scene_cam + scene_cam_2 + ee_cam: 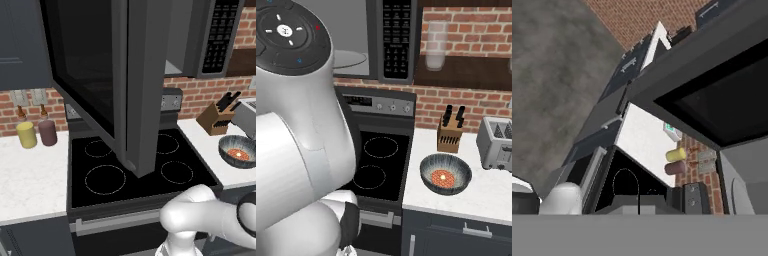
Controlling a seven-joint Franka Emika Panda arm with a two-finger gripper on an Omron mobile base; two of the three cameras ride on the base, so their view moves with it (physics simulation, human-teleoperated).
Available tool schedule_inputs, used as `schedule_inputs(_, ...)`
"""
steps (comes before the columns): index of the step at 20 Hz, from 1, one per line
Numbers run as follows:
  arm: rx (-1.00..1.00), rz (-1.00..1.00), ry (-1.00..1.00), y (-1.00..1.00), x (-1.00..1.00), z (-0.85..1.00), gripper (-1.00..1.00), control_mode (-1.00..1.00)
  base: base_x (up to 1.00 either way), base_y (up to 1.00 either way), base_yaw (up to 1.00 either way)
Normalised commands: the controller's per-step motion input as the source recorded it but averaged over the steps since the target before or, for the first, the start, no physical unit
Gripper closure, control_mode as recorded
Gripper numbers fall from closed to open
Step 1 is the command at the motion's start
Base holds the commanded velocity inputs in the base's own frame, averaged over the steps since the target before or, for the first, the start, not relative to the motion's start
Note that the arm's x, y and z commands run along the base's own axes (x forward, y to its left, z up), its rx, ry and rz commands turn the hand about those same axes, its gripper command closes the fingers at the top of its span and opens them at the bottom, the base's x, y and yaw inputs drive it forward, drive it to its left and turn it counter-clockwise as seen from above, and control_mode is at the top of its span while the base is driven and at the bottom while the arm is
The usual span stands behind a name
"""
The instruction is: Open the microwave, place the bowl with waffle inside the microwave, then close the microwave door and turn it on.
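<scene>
Going left to right: two jars, a yellow jar [26, 135] and a maroon jar [48, 132], are sitting on the left bench [30, 180] against the brick wall. Next comes the stove [135, 170], and above it the microwave door [100, 75] is hanging wide open, swung out over the burners. The microwave [383, 40] itself is showing its grey cavity with the turntable inside and the keypad [396, 37] on its right. On the right bench [476, 200] the bowl [446, 173] is sitting just in front of the knife block [450, 134], with the waffle [441, 176] lying flat in the middle of it. A toaster [497, 142] is standing at the far right.

We're seeing the gripper's fingertips at the bottom of the hand view, and we're taking it as fully closed with nothing in it. The hand camera is looking at the inner face of the open door.

So we're reckoning the door step is done and the bowl pickup is next. Doing it well probably means opening the gripper first, swinging over to the right bench clear of that door, and pinching the bowl's rim on one side, not the waffle. Keeping the bowl level matters, and the lift into the cavity needs to be high enough to clear the sill.
</scene>
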Motion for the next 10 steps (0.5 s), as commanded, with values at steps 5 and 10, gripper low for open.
schedule_inputs(5,-0.05,-0.07,-0.23,-0.42,0.49,-1.00,1.00,-1.00,0.00,0.00,0.00)
schedule_inputs(10,-0.03,-0.12,-0.19,-0.39,0.61,-0.87,1.00,-1.00,0.00,0.00,0.00)
